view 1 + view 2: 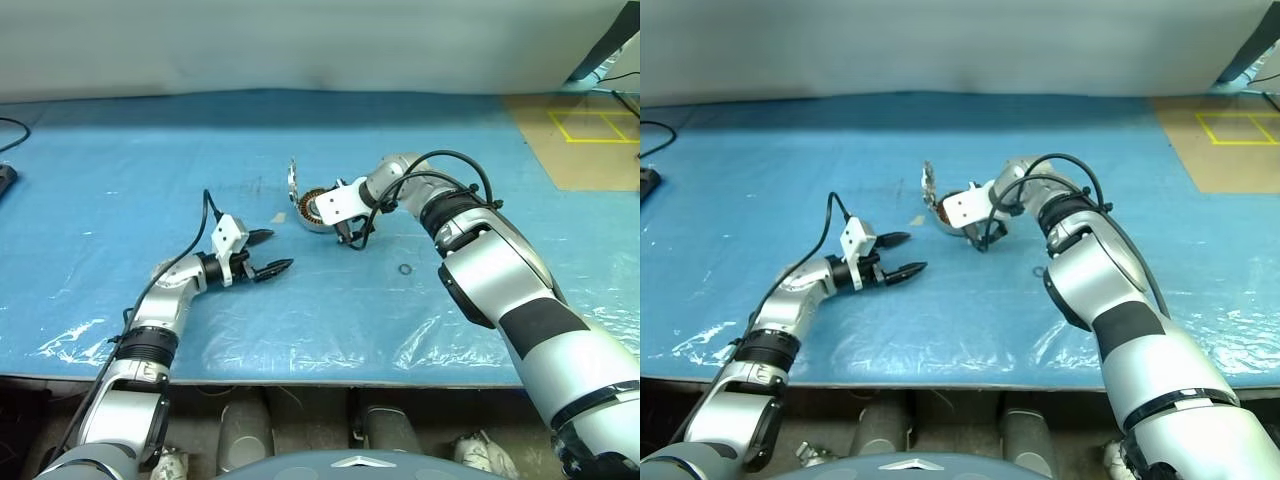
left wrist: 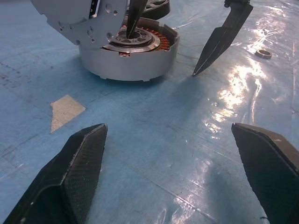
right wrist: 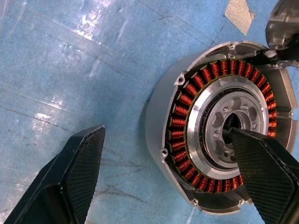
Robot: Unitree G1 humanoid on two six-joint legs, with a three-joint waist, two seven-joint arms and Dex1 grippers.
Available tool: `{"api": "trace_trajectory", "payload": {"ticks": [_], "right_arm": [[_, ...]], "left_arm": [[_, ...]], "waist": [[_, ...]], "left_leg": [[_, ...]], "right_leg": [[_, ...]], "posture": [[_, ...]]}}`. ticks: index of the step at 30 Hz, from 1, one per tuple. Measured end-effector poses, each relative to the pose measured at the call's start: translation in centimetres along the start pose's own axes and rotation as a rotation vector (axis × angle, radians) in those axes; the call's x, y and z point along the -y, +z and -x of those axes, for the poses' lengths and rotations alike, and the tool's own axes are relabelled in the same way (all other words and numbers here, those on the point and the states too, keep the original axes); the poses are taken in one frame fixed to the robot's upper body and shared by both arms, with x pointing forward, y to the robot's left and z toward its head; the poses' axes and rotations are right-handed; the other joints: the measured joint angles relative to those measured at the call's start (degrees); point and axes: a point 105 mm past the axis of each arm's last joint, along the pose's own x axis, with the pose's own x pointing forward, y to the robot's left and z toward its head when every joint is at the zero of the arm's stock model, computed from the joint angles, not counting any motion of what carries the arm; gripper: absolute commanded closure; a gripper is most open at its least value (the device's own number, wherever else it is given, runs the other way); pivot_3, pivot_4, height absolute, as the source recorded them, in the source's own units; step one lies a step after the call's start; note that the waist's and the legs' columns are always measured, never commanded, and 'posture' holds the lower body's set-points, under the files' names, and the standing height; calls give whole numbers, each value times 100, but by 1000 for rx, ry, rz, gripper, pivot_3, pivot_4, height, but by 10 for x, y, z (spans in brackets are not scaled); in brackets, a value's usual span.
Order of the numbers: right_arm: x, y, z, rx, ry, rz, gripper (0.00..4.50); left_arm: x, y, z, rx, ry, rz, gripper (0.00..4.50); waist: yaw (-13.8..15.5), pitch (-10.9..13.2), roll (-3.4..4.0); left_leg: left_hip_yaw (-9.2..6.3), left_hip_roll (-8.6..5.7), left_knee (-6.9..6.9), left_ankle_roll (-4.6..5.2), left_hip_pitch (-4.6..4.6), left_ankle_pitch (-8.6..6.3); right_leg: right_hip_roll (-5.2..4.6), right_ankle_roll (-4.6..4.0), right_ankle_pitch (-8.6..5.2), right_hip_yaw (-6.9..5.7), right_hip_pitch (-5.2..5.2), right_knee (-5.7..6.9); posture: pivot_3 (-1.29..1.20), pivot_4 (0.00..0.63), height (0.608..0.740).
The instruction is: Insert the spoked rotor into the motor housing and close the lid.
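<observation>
Over the motor housing [image 3: 224, 135], wide right jaws (one fingertip [image 3: 243, 140] in its hub).

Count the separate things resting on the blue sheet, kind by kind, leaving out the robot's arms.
Motor housing: 1
Lid, standing open at the housing's edge: 1
Small metal ring: 1
Pale tape patch: 1
Spoked rotor: 1
Black corded device: 1
Total: 6

The motor housing [image 1: 318, 210] is crowded by the right gripper [image 1: 347, 236] and the upright lid [image 1: 292, 185]; open tabletop [image 1: 120, 180] is left elsewhere.
</observation>
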Motion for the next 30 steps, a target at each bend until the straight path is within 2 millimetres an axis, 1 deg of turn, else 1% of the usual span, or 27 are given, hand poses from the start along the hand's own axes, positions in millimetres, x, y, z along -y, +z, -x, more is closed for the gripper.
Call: {"api": "trace_trajectory", "payload": {"ticks": [2,3,6,8,9,11,13,15,16,23,27,30], "right_arm": [[-1,-1,-2,12,-5,-40,41],[-2,-1,-3,19,-7,-61,207],[-3,-1,-5,41,-20,-109,904],[-2,-1,-5,52,-29,-123,1559],[-3,-1,-6,55,-32,-131,1559],[-4,-2,-6,71,-37,-152,2058],[-5,-2,-4,89,-31,-162,2444],[-7,-3,-4,102,-29,-167,2511],[-7,-3,-4,107,-34,-174,2512],[-8,-7,-2,147,-67,-225,2512],[-8,-9,-1,182,-78,-317,2512],[-8,-9,3,223,-56,-425,2512]], "left_arm": [[0,0,0,-1,2,-1,0],[-1,0,1,-2,3,-1,0],[-1,0,1,-2,6,-1,0],[-1,0,1,-1,7,-1,0],[-1,0,1,-1,7,-1,0],[-1,0,1,-3,8,-2,0],[-2,0,2,-6,10,-3,0],[-2,0,3,-6,11,-4,0],[-2,0,3,-6,11,-4,0],[-3,-1,3,-7,17,-4,0],[-2,-4,5,-12,23,3,0],[-2,-9,9,-24,38,12,0]], "waist": [[3,0,0],[6,0,0],[8,0,0],[10,0,0],[14,0,0],[19,-1,0],[14,-2,-1],[4,-4,-2],[4,-4,0],[12,-5,0],[8,-4,0],[10,-4,0]], "left_leg": [[0,0,0,0,5,0],[0,0,0,-7,7,-5],[0,-1,2,-12,18,-8],[0,-1,2,-12,24,-9],[0,0,3,-13,24,-9],[0,-1,3,-13,27,-9],[0,-1,3,-13,30,-9],[0,1,4,-8,45,-12],[1,1,3,5,46,-20],[4,3,11,8,45,-22],[4,4,11,8,45,-22],[4,5,10,8,39,-22]], "right_leg": [[0,0,0,0,5,0],[-1,0,0,0,7,0],[-2,0,0,0,21,0],[-2,0,0,0,26,0],[-2,0,0,-1,27,0],[-3,0,0,-1,32,-1],[-3,-1,0,0,35,-2],[-2,-1,0,0,48,-1],[-2,-1,-1,1,48,-1],[-3,-2,-1,2,52,-3],[-2,-1,-1,2,51,-4],[-2,-1,-1,1,50,-9]], "posture": [[0,150,740],[0,150,740],[0,150,740],[0,150,740],[0,150,740],[0,150,740],[0,150,740],[0,150,740],[0,150,740],[0,150,740],[0,150,740],[0,150,740]]}}
